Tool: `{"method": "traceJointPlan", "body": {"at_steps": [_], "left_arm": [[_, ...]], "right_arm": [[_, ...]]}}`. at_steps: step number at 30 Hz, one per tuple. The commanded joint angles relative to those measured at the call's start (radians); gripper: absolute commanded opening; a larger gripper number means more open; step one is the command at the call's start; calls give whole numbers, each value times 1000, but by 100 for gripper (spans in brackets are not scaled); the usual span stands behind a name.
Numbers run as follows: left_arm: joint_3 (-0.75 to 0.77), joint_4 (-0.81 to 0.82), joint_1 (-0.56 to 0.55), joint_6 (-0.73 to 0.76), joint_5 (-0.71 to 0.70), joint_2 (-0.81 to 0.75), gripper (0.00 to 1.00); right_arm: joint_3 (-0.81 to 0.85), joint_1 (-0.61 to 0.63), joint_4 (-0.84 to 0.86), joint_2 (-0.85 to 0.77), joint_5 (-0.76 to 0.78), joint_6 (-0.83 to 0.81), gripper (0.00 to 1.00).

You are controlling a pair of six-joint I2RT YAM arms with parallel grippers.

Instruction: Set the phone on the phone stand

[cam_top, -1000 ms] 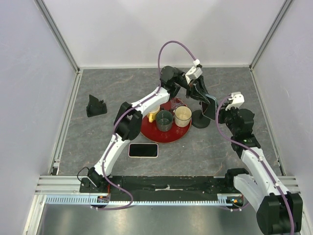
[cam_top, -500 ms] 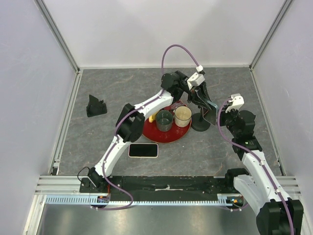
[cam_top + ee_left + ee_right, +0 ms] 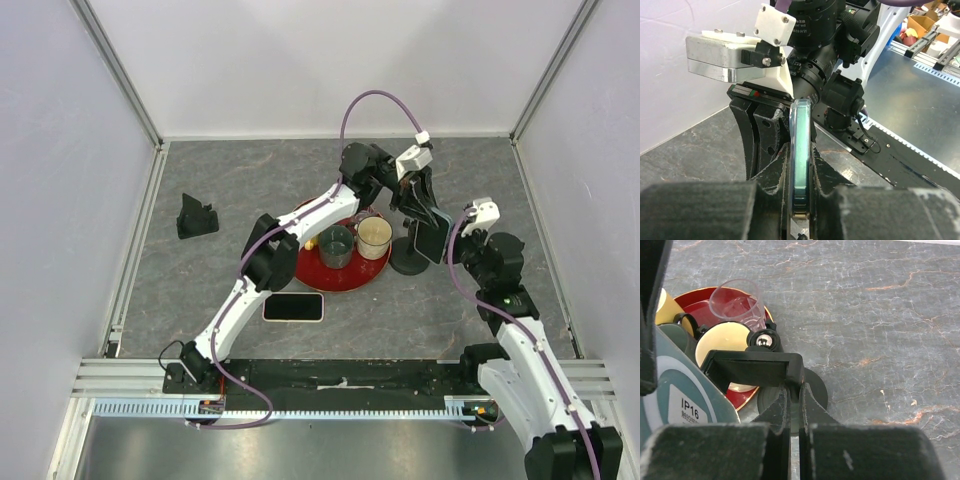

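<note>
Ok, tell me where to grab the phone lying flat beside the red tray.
Take the phone across its two long edges, pincer coming straight down: it lies flat, so only the edges offer purchase, and the short span probably fits. Mind the red tray close to its far edge.

Red tray (image 3: 338,279), seemingly teal-edged phone (image 3: 800,150)

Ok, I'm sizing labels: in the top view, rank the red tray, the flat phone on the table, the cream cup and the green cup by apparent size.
1. Round red tray
2. Black phone lying flat
3. Cream cup and dark green cup: they look about alike, so unranked.
</note>
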Motion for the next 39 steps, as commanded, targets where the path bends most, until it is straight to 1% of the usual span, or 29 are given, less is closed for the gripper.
{"method": "traceJointPlan", "body": {"at_steps": [1,3,6,8,9,11,17,19,23,27,30,31,32,33,39], "left_arm": [[24,175,-85,-71,100,-13,2],[-2,186,-96,-62,97,-32,2],[-31,193,-102,-68,102,-39,2],[-48,242,-104,-103,103,-42,2],[-57,305,-104,-135,102,-48,2],[-78,319,-104,-140,97,-53,2],[-80,308,-88,-102,69,-38,2],[-72,264,-82,-67,72,-27,2],[-59,253,-50,-25,59,-6,2],[-45,209,-33,30,69,8,2],[-49,288,-21,1,73,20,2],[-51,343,-10,-58,66,31,2],[-54,432,-3,-86,48,33,2],[-52,464,1,-108,46,36,2],[-66,468,34,-106,43,27,2]], "right_arm": [[6,49,46,-77,-201,142,0],[10,49,25,-105,-219,120,0],[-1,49,14,-140,-245,134,0],[-4,49,0,-163,-250,137,0],[-9,49,-5,-174,-250,142,0],[-15,49,-15,-203,-244,143,0],[-35,49,-5,-203,-235,145,0],[-40,49,-3,-202,-228,143,0],[-44,49,-2,-214,-209,143,0],[-44,49,3,-200,-213,145,0],[-50,49,3,-205,-210,154,0],[-52,49,0,-208,-207,154,0],[-52,49,-6,-212,-198,155,0],[-55,49,-6,-226,-190,157,0],[-53,49,-9,-214,-193,149,0]]}}
